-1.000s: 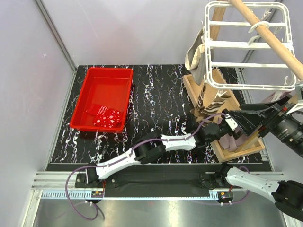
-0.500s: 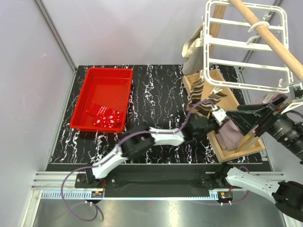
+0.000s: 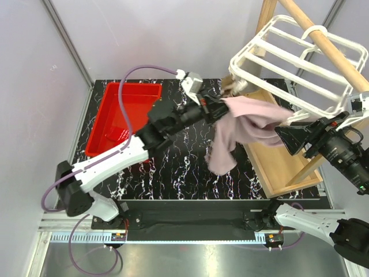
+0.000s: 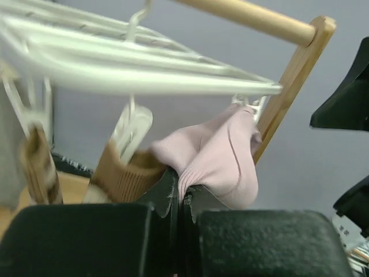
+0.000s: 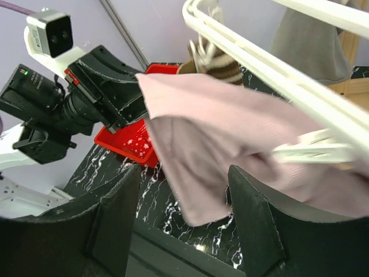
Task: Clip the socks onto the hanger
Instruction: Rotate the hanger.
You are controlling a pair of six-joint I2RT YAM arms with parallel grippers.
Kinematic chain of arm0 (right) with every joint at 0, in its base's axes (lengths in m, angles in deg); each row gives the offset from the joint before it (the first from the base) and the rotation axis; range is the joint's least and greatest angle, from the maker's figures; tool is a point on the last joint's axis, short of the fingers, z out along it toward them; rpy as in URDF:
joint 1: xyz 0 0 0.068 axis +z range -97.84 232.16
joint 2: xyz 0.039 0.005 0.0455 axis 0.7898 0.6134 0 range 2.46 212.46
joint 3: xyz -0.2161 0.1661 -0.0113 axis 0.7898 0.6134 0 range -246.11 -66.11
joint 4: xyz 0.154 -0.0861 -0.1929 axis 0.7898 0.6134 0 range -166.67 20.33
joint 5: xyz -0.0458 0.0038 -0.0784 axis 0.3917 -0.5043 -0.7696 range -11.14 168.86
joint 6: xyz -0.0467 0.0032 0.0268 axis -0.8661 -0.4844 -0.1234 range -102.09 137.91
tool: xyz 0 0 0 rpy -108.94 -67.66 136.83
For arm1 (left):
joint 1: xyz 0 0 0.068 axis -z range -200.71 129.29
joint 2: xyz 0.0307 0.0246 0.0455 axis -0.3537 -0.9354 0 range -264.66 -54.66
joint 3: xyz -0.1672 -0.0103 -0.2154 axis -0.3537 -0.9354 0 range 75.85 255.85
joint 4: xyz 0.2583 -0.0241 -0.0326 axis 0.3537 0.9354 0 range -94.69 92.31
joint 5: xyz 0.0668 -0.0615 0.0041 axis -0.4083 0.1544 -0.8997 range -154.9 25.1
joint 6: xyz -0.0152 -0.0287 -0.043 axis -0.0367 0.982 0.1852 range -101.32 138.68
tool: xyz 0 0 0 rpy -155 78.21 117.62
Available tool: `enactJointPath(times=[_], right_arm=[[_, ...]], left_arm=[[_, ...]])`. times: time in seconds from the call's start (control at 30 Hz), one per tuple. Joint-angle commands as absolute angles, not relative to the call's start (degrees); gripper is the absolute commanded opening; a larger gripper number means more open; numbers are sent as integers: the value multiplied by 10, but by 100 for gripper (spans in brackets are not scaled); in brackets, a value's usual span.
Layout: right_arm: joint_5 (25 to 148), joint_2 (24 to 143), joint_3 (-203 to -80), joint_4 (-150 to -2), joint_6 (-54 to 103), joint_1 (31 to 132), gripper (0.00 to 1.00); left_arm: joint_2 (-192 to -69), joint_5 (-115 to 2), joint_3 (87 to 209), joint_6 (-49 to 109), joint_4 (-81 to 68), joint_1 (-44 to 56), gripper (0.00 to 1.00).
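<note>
Pink sock [image 3: 242,128] is up off the table [image 3: 184,173], abv its far-middle part. L tool [image 3: 222,111] pinches one end, clenched tight: in wrist view the fingers [image 4: 161,197] meet w/ fabric squeezed btw them. Rest of sock droops toward near edge & stretches right to R tool [image 3: 291,138]. Its jaws stand apart w/ the sock hanging just in front; can't tell if touching. Hanger [image 3: 294,63] tilts overhead on wooden pole [image 3: 326,46], its left corner just abv the sock. Clips [image 4: 132,127] dangle close by, one gripping a striped sock [image 4: 37,167], another a brown cuffed sock [image 4: 124,176]. Wooden frame [image 3: 282,167] crowds table's right edge. Red tub [image 3: 95,133] sits at far-left corner w/ red sock [image 3: 118,134] inside.
</note>
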State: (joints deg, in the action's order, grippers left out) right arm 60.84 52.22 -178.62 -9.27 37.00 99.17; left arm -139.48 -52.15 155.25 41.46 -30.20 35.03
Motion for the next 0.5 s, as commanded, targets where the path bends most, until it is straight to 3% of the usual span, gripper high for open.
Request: enactJointPath(times=[0.0,0.47], right_arm=[[581,541,-1805,-93,365,994,68],[506,567,-1735,-105,348,994,64]], left_arm=[[-1353,-473,1498,478,-197,303,0],[-1261,-521,1506,469,17,119,0]])
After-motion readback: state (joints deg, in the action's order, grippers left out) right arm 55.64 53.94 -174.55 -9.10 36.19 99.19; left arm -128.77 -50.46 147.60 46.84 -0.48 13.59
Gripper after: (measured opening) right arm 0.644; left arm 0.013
